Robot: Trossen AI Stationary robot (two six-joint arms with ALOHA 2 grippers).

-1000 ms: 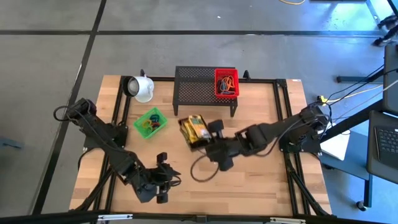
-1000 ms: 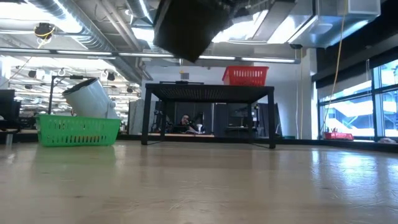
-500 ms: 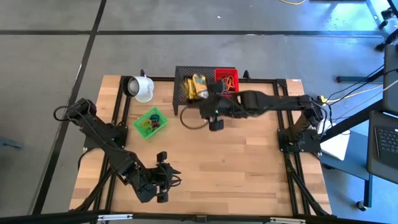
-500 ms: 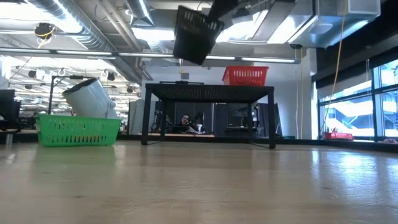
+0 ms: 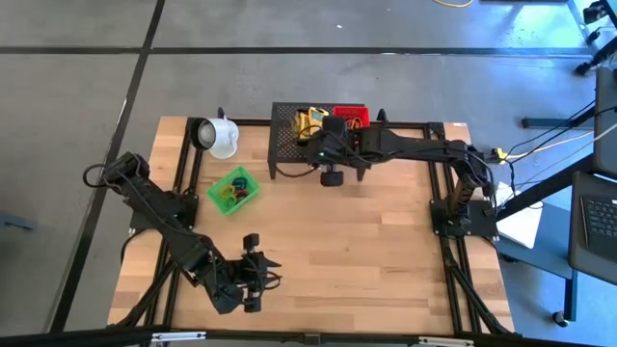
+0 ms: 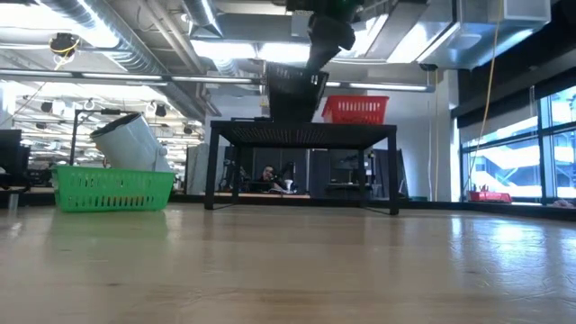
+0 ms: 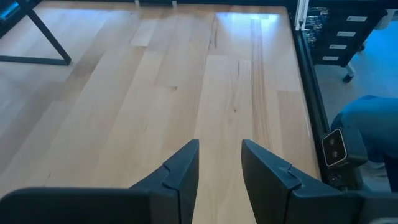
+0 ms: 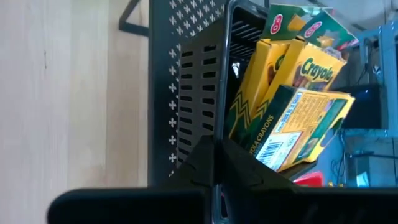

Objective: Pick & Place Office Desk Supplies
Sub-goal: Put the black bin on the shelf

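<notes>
A black slotted basket (image 5: 308, 123) holding yellow crayon boxes (image 8: 292, 81) hangs tilted over the black mesh shelf (image 5: 289, 149) at the table's far side. My right gripper (image 5: 326, 133) is shut on it. In the low view the basket (image 6: 293, 93) is right at the shelf top (image 6: 306, 127); whether it touches, I cannot tell. A green basket (image 5: 233, 189) with small coloured loops stands on the table, left of the shelf. My left gripper (image 5: 258, 275) is open over bare wood near the front edge, its fingers (image 7: 186, 168) apart with nothing between them. My right gripper pinches the black basket's slotted side wall at its rim (image 8: 224, 134), with the rim running in between the two shut fingers. The basket sits tilted in the hold, and the crayon boxes lean inside it. The fingers slant down from the table's right side.
A red basket (image 5: 352, 116) stands on the shelf's right part, half hidden by my right arm. A white mug (image 5: 220, 136) lies on its side at the far left. The middle and near parts of the wooden table (image 5: 366, 241) are bare.
My right gripper has swung from the table's middle toward the far edge, staying shut on the black basket. The basket, with the crayon boxes in it, has gone from over the bare wood to over the shelf's left part. My left gripper has kept still.
</notes>
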